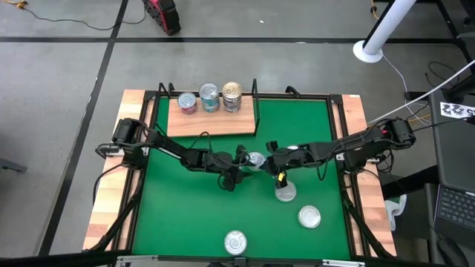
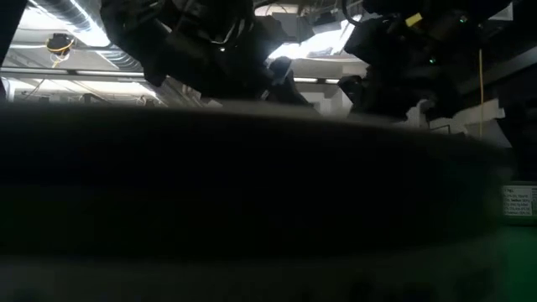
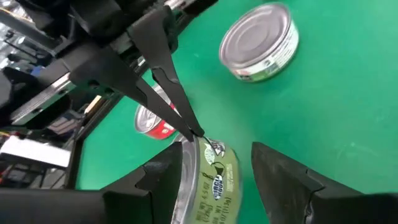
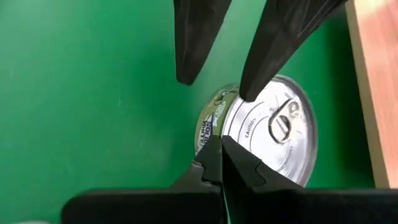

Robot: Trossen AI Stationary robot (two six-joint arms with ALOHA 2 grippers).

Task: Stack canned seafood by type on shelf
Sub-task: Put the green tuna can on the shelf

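A gold-green labelled tin is held up above the mat between both grippers. My left gripper is open, with one finger on each side of this tin, which looks tilted, its lid turned toward one finger. My right gripper is shut, its tips at the tin's rim. A red-labelled tin lies just behind. The wooden shelf at the mat's far left carries tins of three kinds. Three more tins rest on the mat. My left gripper has one finger close against the tin's lid side; whether it touches cannot be told, and mat shows between the label and the other finger. My right gripper touches the tin's rim, where lid meets label, with its shut fingertips, slanting down from the table's right.
The shelf's black uprights stand just beyond the grippers. A dark shape close to the low camera blocks most of that view. A silver-lidded tin lies on the green mat beyond the left gripper. The raised mat frame borders the right side.
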